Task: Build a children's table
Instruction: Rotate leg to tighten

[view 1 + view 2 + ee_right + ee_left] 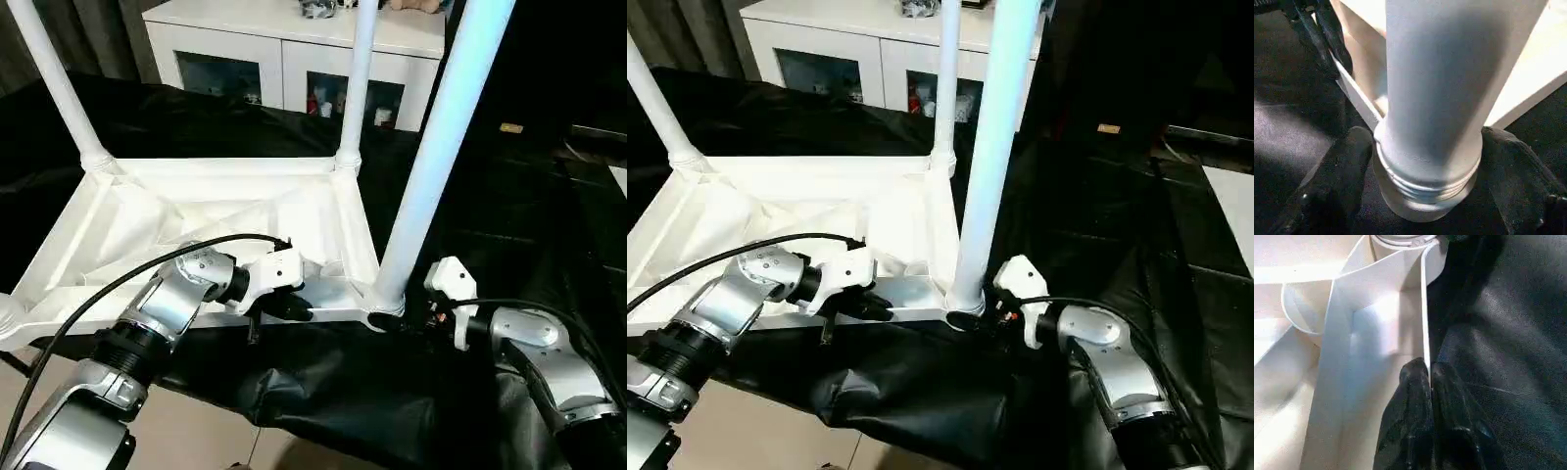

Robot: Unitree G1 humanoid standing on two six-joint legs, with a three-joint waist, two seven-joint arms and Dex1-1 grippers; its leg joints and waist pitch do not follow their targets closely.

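Left eye view shows the children's table lying upside down on a black-draped table, ribbed underside up, with legs standing in its corners. The leg at the near right corner is the one being fitted; its threaded base sits in the corner socket, and in the right wrist view a few thread rings show above the socket rim, so it looks not fully screwed home.

The left tool is closed, its two fingers pinching the thin near rim of the tabletop just beside that corner, steadying the piece. The right tool straddles the base of the leg, its fingers standing wide on either side with gaps to the leg, so it grips nothing.

My reading: this is a re-grip pause in screwing in that leg. The next move calls for closing the right tool on the leg base and twisting it again, while the left keeps the top from turning.
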